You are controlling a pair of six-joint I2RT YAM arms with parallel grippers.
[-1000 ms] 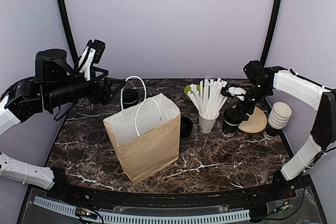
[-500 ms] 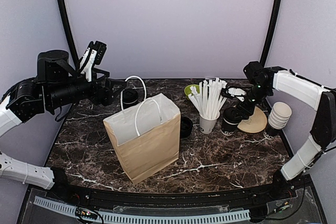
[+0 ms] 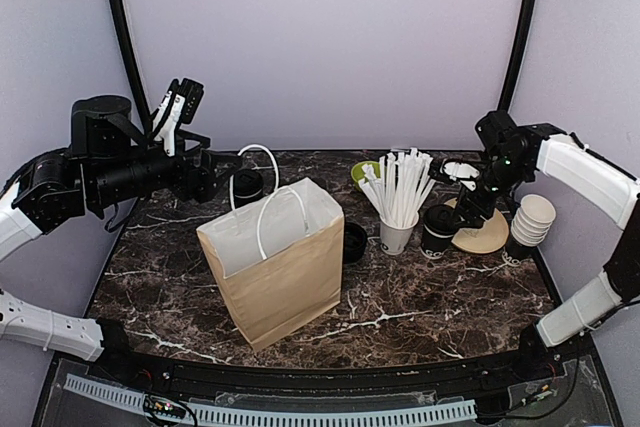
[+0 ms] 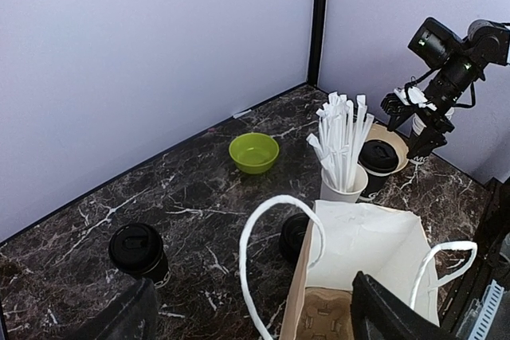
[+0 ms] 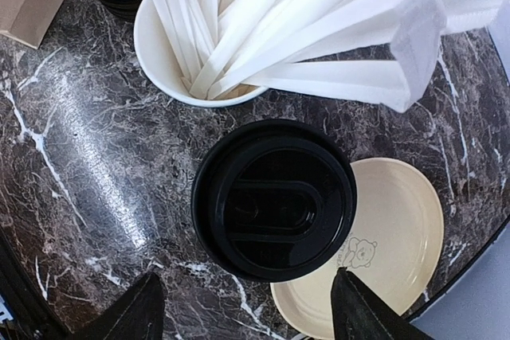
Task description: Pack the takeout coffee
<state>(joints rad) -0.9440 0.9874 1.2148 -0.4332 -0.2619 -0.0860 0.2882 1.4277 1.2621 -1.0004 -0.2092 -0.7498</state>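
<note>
Hovering above the lidded coffee cup [image 5: 275, 201], which stands just right of the straw cup [image 5: 187, 45], the right gripper [image 5: 249, 274] is released. The left gripper [image 4: 253, 292], far left of the straw cup, is spread and grasps nothing.

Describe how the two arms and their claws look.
Left arm: bulky black joints, white lower links, a loose black cable. Right arm: white shells, black joints, a small green light. Claw fingers are dark and tapered.
</note>
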